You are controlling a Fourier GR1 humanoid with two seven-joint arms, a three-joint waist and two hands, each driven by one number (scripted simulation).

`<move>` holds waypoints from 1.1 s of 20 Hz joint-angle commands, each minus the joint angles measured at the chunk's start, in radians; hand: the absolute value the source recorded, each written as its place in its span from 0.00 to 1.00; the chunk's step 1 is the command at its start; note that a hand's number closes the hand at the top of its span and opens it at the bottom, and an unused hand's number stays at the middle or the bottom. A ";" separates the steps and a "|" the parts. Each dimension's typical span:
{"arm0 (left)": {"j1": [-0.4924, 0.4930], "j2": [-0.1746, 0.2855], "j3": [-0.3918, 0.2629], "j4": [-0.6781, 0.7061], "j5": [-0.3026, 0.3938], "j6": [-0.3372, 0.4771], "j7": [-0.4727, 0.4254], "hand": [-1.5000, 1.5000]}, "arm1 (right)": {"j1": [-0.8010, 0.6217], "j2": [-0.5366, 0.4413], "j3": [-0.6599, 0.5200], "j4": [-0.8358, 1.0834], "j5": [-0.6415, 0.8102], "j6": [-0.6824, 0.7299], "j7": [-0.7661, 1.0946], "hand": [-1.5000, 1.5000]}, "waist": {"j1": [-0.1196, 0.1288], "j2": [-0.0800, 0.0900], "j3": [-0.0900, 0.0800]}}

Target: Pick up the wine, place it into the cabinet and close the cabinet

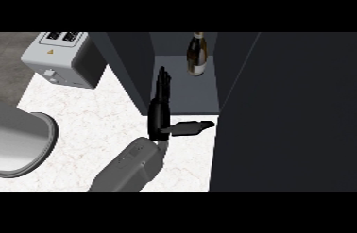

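Observation:
The wine bottle (197, 53) stands upright on the cabinet's shelf (191, 93), at the back of the opening. It is dark glass with a pale label. My left hand (159, 112) is at the front left of the opening, well short of the bottle and not touching it. Its fingers (164, 81) point straight into the cabinet, close beside the left door panel (129, 69), and the thumb (190, 128) sticks out to the right. The hand is open and holds nothing. A broad dark door panel (286, 109) covers the right side. My right hand does not show.
A grey toaster (59, 57) stands at the back left of the pale marble counter (90, 128). A large grey round vessel (24, 142) lies at the left edge. The dark right panel hides everything behind it.

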 commanded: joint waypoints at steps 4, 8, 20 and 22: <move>0.222 0.000 -0.123 -0.304 -0.091 0.110 0.001 0.00 | 0.054 0.032 0.065 -0.084 0.021 -0.015 0.002 0.00 | 0.016 -0.001 0.000; 0.253 0.036 -0.125 -0.460 -0.136 0.181 0.106 0.00 | -0.077 -0.022 -0.044 -0.078 -0.087 -0.047 0.116 0.00 | 0.015 0.001 0.000; 0.546 0.193 -0.199 -0.829 -0.248 0.188 0.134 0.00 | -0.017 -0.016 0.012 -0.113 -0.068 -0.019 0.116 0.00 | 0.012 0.002 -0.001; 0.570 0.278 -0.226 -0.917 -0.259 0.201 0.200 0.00 | 0.073 0.022 0.071 -0.078 -0.066 0.020 0.031 0.00 | 0.012 0.001 0.000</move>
